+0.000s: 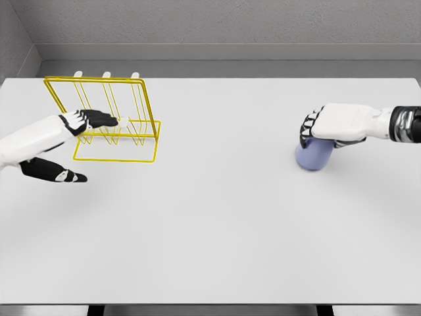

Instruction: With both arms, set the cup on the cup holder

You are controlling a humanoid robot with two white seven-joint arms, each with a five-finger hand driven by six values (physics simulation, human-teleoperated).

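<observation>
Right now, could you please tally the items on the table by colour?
Yellow: 1, the yellow wire cup holder
Blue: 1, the pale blue plastic cup
Total: 2

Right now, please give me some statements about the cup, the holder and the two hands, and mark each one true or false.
1. The right hand is closed over the top of the blue cup. True.
2. The cup already hangs on the yellow cup holder. False: it stands on the white table, far to the right of the holder.
3. The left hand reaches into the wire frame of the holder. True.
4. The holder lies flat on its side. False: it stands upright, pegs pointing up.
5. The left hand grasps a second cup. False: only one cup shows, and its fingers are spread.
</observation>
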